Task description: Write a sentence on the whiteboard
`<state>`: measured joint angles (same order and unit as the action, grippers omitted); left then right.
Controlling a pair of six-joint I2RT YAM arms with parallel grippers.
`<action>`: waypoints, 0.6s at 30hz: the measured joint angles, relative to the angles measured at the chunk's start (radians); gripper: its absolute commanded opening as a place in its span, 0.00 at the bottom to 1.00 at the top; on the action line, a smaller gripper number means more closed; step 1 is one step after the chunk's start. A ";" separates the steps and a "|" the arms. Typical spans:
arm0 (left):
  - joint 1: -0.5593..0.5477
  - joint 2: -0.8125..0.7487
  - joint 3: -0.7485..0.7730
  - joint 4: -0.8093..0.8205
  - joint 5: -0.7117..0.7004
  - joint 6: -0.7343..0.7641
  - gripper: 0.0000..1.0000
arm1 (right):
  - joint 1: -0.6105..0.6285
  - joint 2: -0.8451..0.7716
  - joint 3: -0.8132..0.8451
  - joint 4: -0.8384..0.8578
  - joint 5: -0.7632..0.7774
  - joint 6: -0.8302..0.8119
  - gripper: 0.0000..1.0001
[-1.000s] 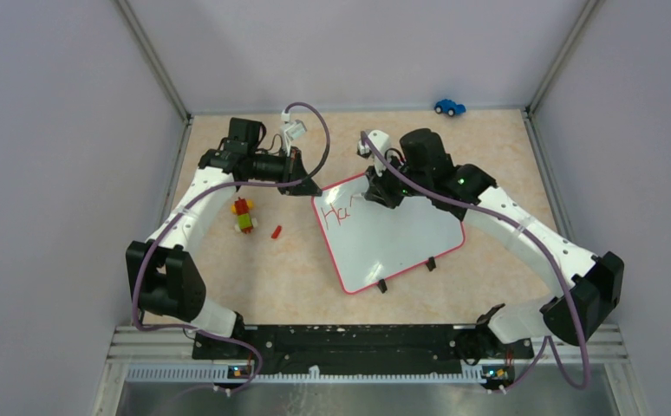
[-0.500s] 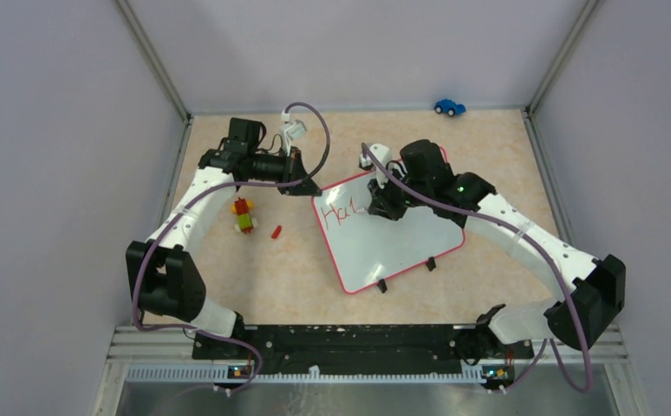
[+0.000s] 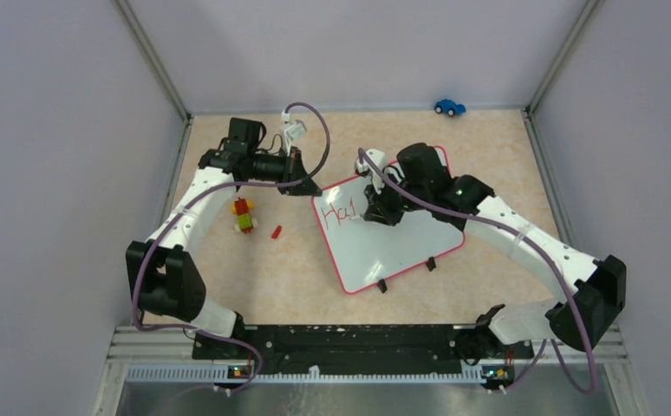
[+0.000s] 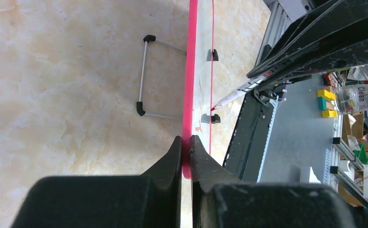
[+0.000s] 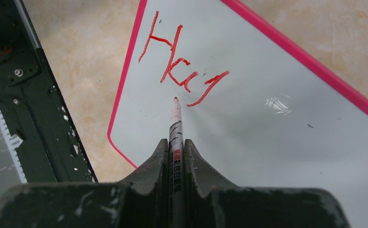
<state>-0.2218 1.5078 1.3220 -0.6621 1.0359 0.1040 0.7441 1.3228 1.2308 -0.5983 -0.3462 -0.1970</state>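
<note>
The whiteboard [image 3: 393, 247], lying mid-worktop [image 3: 297, 260], is clamped by its pink frame in the left pincer [image 4: 186, 141]. A red marker [image 5: 175, 118] is gripped in the right pincer [image 5: 176, 142], its tip held a little off the board just below the barely begun red sentence [image 5: 172, 52].

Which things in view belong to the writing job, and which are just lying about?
Job: whiteboard; red lettering; marker, held by right end effector; left end effector, clamped on the board's edge.
Lying about: blue car; block stack; small red piece.
</note>
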 measured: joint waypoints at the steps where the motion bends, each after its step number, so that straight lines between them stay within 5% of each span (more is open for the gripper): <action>1: 0.000 0.000 0.000 0.000 0.000 0.000 0.00 | 0.000 0.000 0.008 -0.001 -0.001 0.000 0.00; 18: -0.001 0.000 0.000 0.000 0.002 0.000 0.00 | -0.040 0.000 0.054 0.017 0.048 0.018 0.00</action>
<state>-0.2226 1.5074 1.3220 -0.6621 1.0378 0.1036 0.7040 1.3231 1.2850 -0.5816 -0.2981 -0.1787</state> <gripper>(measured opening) 0.093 0.094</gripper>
